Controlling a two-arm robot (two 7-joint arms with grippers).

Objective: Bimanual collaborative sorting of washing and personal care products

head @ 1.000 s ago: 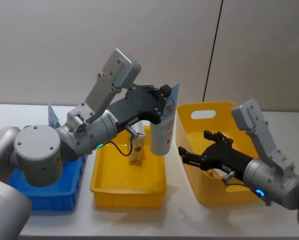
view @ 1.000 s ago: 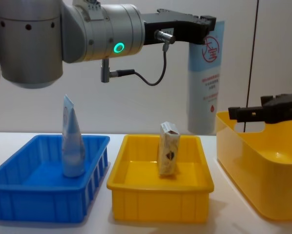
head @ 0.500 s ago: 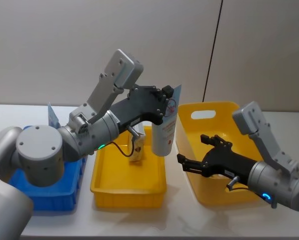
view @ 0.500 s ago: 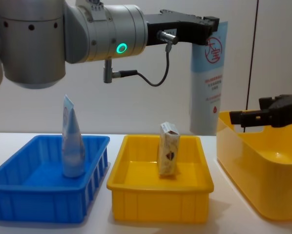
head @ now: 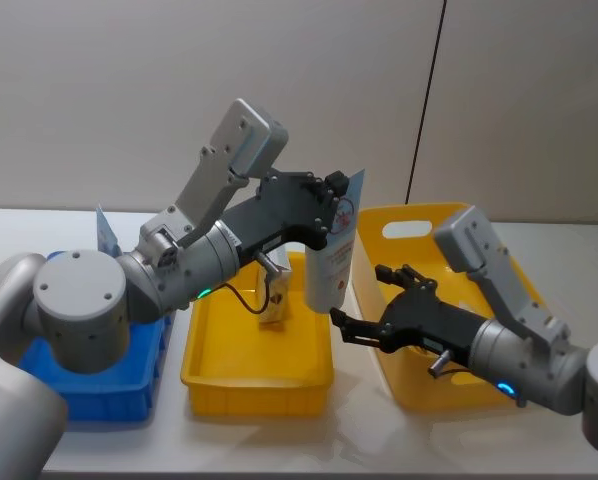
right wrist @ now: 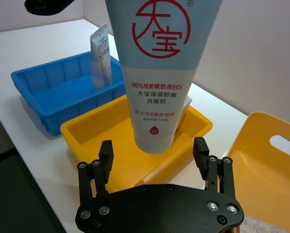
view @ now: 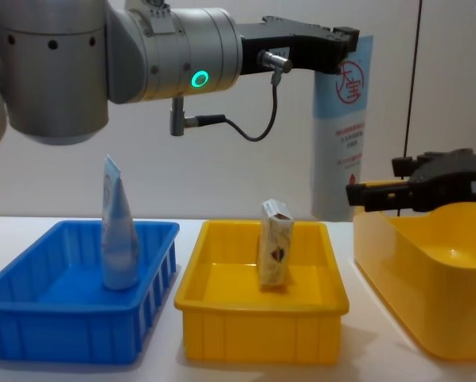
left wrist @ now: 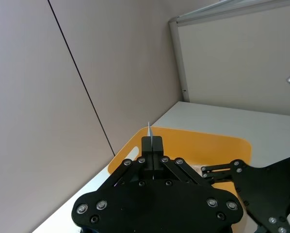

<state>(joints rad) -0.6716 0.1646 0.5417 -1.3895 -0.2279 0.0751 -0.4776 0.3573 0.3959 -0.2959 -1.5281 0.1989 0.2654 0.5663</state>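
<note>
The left gripper [head: 329, 200] is up in the air and is pinched tight on the flat top end of a tube [head: 329, 265]. The tube hangs down from it with its cap at the bottom, almost straight up and down. It hangs over the right back part of the tray [view: 262, 334], close to the big yellow bin [view: 397, 270]. The tube is pale blue, wide and flat at the top and round at the bottom, with a white cap. It has a red ring with red signs inside, lines of red writing under that, and a small red drop near the cap. The right gripper [head: 359, 295] is low on the right, just beside the bottom of the tube. Its fingers are spread wide and hold nothing. In the right wrist view the cap end sits between the two fingers, but they do not touch it. A second tube [view: 119, 231] stands in the blue bin [view: 31, 318] with its flat end up. A cream carton [view: 275, 253] with a dark diamond stands up in the tray.
</note>
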